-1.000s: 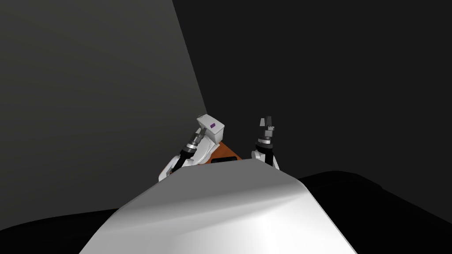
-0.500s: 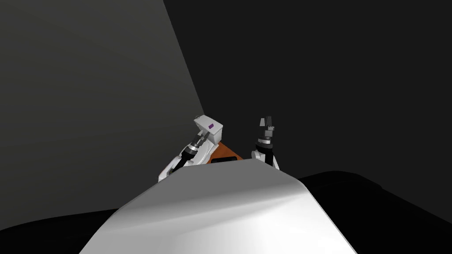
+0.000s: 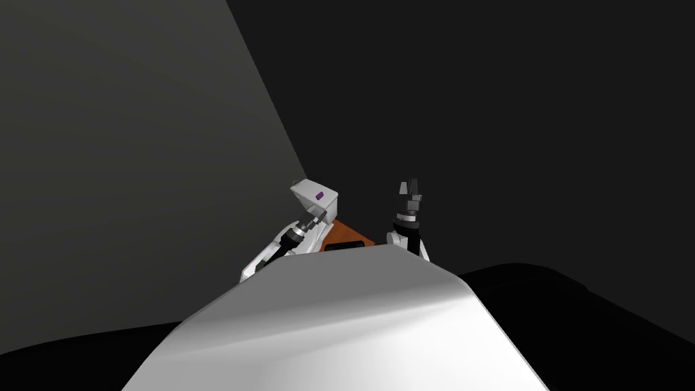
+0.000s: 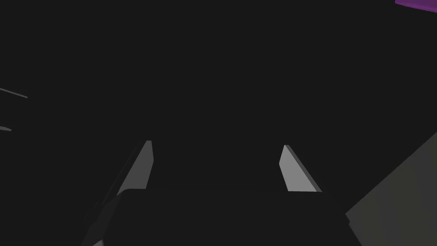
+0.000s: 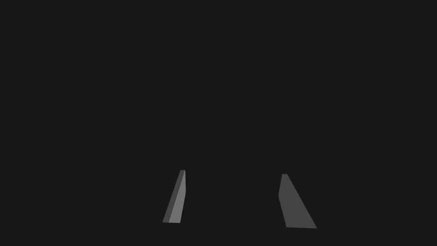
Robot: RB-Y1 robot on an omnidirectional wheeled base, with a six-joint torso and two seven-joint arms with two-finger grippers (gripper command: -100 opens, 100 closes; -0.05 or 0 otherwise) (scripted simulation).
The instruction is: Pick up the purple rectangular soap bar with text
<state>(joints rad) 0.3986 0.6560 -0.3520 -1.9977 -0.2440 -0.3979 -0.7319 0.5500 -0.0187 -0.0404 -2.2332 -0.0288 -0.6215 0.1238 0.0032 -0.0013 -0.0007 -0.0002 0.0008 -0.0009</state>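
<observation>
The purple soap bar (image 3: 319, 196) lies flat on top of a white box-shaped fixture (image 3: 309, 191) near the dim wall corner. My left gripper (image 3: 314, 218) sits just below the fixture's near side. In the left wrist view that gripper (image 4: 217, 144) is open with nothing between its fingers (image 4: 294, 171). It faces a dark flat surface, and a sliver of the purple bar (image 4: 416, 3) shows far beyond and to one side of the fingers. My right gripper (image 3: 410, 185) is raised to the right of the fixture, and it (image 5: 233, 172) is open and holds nothing.
An orange-brown surface (image 3: 347, 235) shows below the fixture, between my two arms. A lighter grey wall (image 3: 136, 170) meets a darker wall (image 3: 509, 136) at a corner behind the fixture. A grey plane (image 4: 401, 200) lies beside the left gripper.
My view has turned, so the wall corner and the white fixture have slid left. My left hand has dropped slightly, from the fixture's side to below it. The right arm has not moved.
</observation>
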